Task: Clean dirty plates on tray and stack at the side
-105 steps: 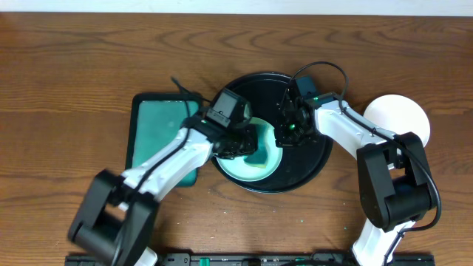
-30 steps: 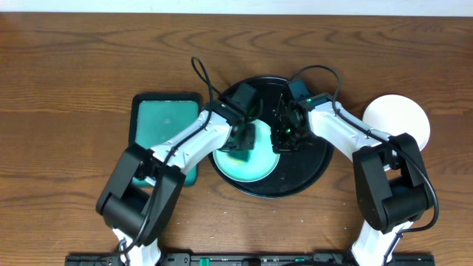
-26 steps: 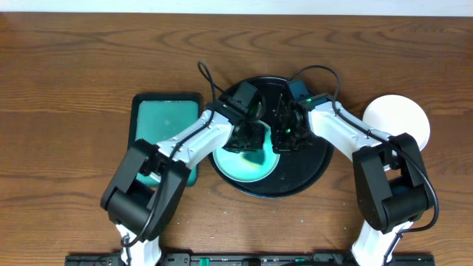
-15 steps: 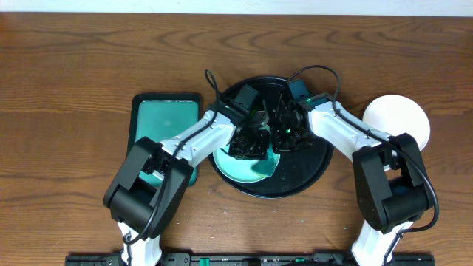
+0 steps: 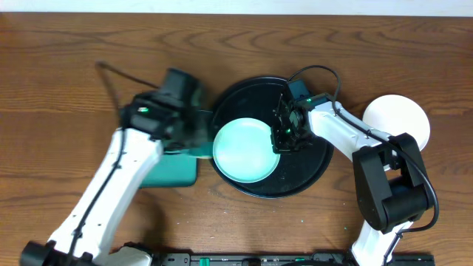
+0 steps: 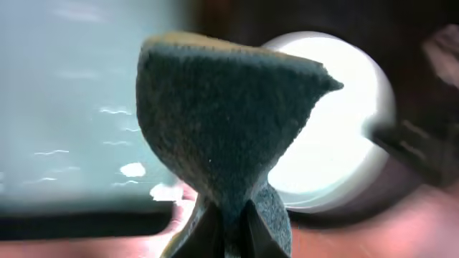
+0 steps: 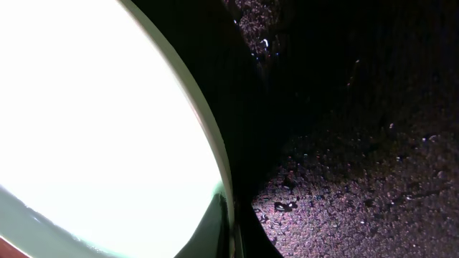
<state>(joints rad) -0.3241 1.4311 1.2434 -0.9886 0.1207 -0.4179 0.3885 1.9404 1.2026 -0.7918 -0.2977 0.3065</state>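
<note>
1. left arm has swung off the plate (image 5: 246,151) out over the teal tray (image 5: 174,171); left gripper (image 6: 228,222) is clamped on the sponge (image 6: 222,122).
2. plate lies left of centre in the black tray (image 5: 314,166); right gripper (image 5: 284,134) is pinched on its right rim.
3. glossy, stiff, likely wet-slick and breakable: hold the rim firmly, lift level.
4. white plate (image 5: 403,118) sits near the table's right edge.

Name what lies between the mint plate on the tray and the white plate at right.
Overhead view: the right hand clamped on the mint plate rim, its arm, bare black tray, then table.
</note>
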